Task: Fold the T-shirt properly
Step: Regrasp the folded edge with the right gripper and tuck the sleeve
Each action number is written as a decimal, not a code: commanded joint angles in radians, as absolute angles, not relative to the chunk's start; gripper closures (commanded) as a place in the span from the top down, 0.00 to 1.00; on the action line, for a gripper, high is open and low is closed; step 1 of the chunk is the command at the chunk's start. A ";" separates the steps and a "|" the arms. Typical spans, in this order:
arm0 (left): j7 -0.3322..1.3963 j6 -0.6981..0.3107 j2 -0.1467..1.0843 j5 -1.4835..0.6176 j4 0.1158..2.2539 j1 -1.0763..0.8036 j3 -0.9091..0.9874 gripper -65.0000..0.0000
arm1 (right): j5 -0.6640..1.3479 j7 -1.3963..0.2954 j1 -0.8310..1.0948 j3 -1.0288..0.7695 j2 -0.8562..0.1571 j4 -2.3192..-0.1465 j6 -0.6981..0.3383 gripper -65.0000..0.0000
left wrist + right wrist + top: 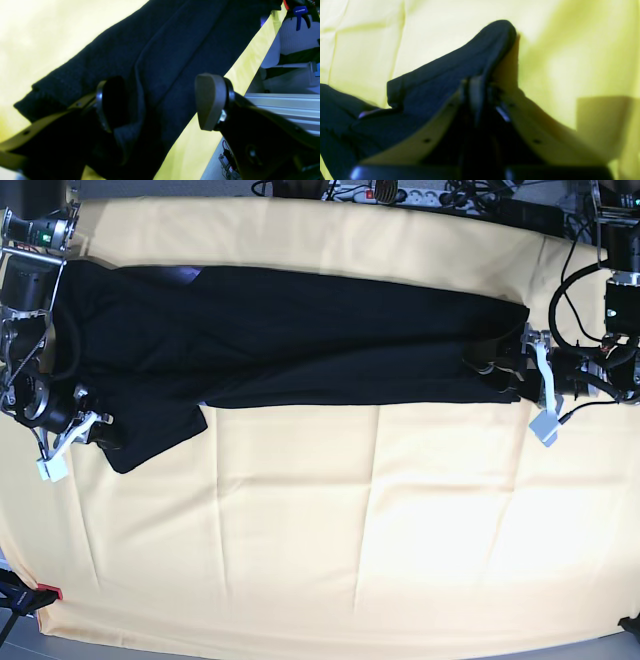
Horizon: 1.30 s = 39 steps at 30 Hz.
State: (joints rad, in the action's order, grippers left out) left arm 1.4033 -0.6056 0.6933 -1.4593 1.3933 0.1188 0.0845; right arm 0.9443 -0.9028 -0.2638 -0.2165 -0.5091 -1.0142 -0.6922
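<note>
The black T-shirt [300, 340] lies stretched along the far half of the pale yellow cloth [350, 530], folded lengthwise into a long band. My left gripper [160, 105] is open at the shirt's end on the base view's right [530, 385]. One finger hangs over the black fabric [175, 50], and the tan pad [210, 102] is beside the shirt's edge. My right gripper [506, 50] is shut on a raised fold of the shirt [440, 80], at the sleeve end on the base view's left [75, 435].
A power strip and cables [400, 195] lie along the table's back edge. A clamp [30, 595] grips the front left corner. An aluminium rail [287, 105] and a blue clamp [300, 15] sit just beyond the table edge by my left gripper.
</note>
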 commanded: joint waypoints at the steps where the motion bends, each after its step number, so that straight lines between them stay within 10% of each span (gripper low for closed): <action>1: 1.396 -0.606 0.715 -1.484 1.407 0.136 0.094 0.71 | 0.973 -0.883 -0.297 -0.223 -0.533 -1.029 -0.698 0.00; 22: 1.396 -0.617 0.715 -1.484 1.407 0.136 0.094 0.71 | 1.446 -1.353 0.036 -0.223 -0.644 -1.668 -0.698 0.00; 39: 1.396 -0.618 0.723 -1.484 1.407 0.140 0.094 0.71 | 1.484 -1.396 0.235 -0.223 -0.811 -1.732 -0.698 0.00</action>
State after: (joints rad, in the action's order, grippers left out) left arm 1.4033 -0.6132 0.7017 -1.4593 1.3933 0.1200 0.0845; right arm 1.4590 -1.4067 0.2443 -0.2127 -0.7864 -1.7180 -0.6933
